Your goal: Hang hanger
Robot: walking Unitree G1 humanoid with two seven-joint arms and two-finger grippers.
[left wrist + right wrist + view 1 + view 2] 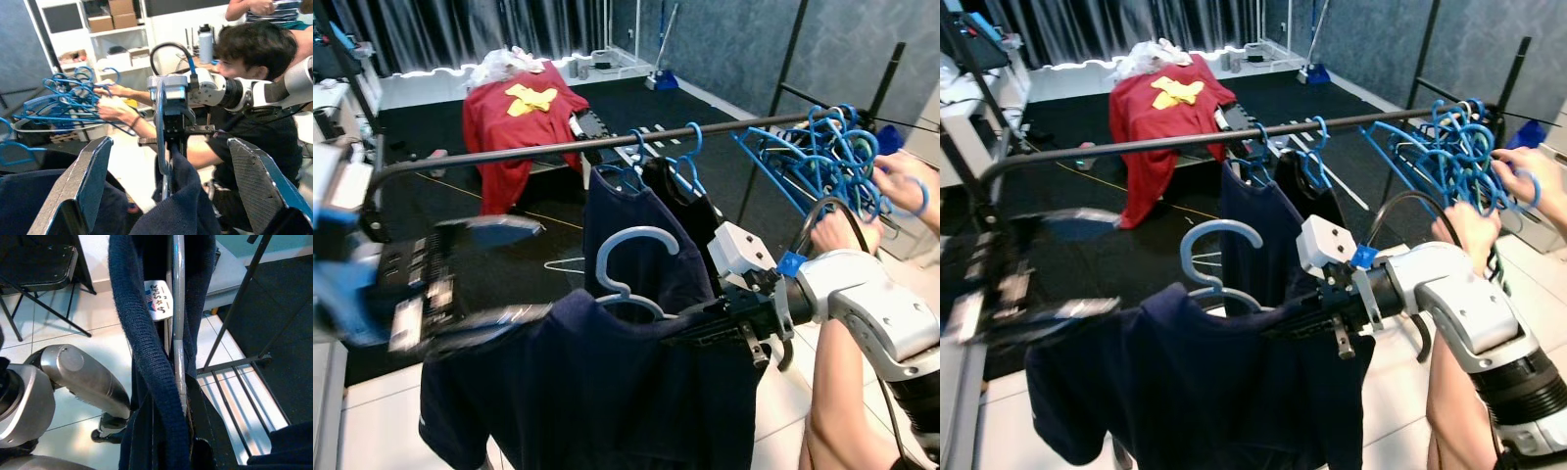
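Hanger (631, 269) with shirt (597, 392) before the rail (607, 142).

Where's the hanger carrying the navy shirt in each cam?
Left eye: light blue hanger, hook up, lower centre, below the black rail.
Right eye: left of centre, beside the right gripper.
Left wrist: upright, edge-on, centre.
Right wrist: grey bar, top centre.
Shared landmark: navy shirt.

Silver right arm (1474, 304), black cable, seemingly blue tag.
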